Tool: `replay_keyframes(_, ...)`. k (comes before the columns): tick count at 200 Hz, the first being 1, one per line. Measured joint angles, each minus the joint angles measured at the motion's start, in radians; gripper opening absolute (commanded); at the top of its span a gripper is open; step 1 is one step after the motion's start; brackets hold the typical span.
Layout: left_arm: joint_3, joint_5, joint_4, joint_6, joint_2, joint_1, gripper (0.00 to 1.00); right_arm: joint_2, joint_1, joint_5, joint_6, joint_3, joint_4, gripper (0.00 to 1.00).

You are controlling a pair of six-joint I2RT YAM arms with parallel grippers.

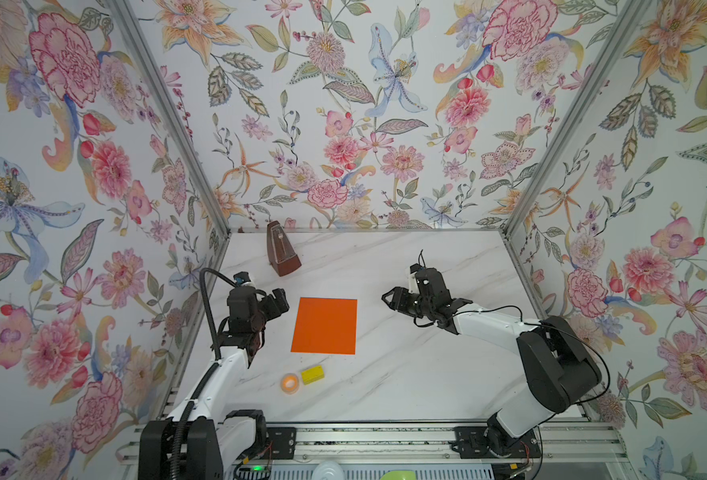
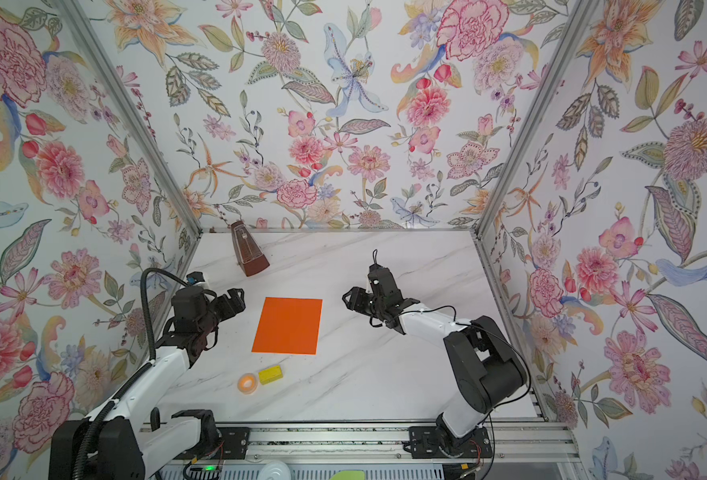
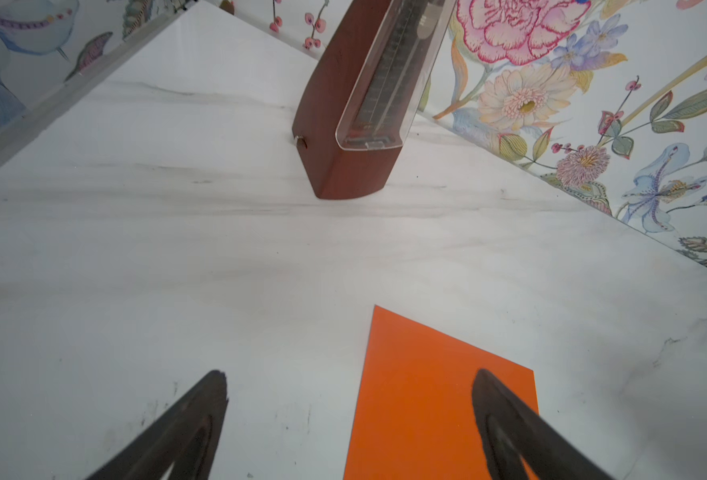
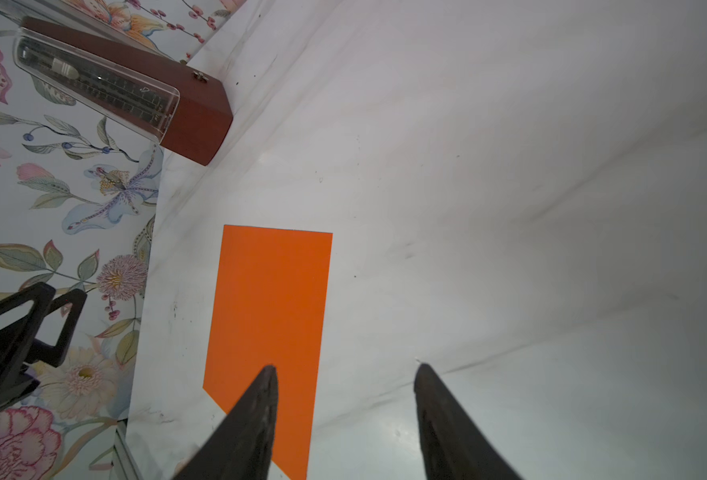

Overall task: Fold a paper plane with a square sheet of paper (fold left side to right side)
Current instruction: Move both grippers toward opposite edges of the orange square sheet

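The square sheet of paper [image 1: 325, 326] [image 2: 288, 326] is bright orange and lies flat and uncreased on the marble table in both top views. A paper plane is out of view. My left gripper [image 1: 280, 302] [image 3: 349, 374] hovers open just left of the sheet's far left corner, with both fingertips clear of the paper [image 3: 422, 395]. My right gripper [image 1: 387, 297] [image 4: 347, 368] hangs open to the right of the sheet's far right corner, apart from it, and nothing sits between its fingers. In the right wrist view the sheet [image 4: 268, 299] shows behind one fingertip [image 4: 260, 399].
A brown metronome [image 1: 282, 254] stands at the back left of the table. A small orange tape ring [image 1: 290, 383] and a yellow block [image 1: 312, 374] lie in front of the sheet. Floral walls enclose three sides, and a metal rail [image 1: 364, 440] runs along the front.
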Motion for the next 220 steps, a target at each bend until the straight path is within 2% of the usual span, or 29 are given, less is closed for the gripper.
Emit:
replay_keyframes(49,0.013,0.103,-0.097,-0.030,0.023,-0.045,0.90,0.211,0.118,-0.105,0.102,0.156,0.000,0.47)
replay_keyframes(108,0.036,0.144,-0.167,-0.031,0.023,-0.071,0.89,0.338,0.169,-0.170,0.145,0.248,-0.039,0.46)
replay_keyframes(176,0.071,0.159,-0.228,-0.031,0.030,-0.119,0.84,0.331,0.145,-0.184,0.103,0.255,-0.152,0.47)
replay_keyframes(220,0.079,0.189,-0.208,-0.050,0.078,-0.197,0.70,0.219,0.063,-0.217,-0.017,0.139,-0.258,0.49)
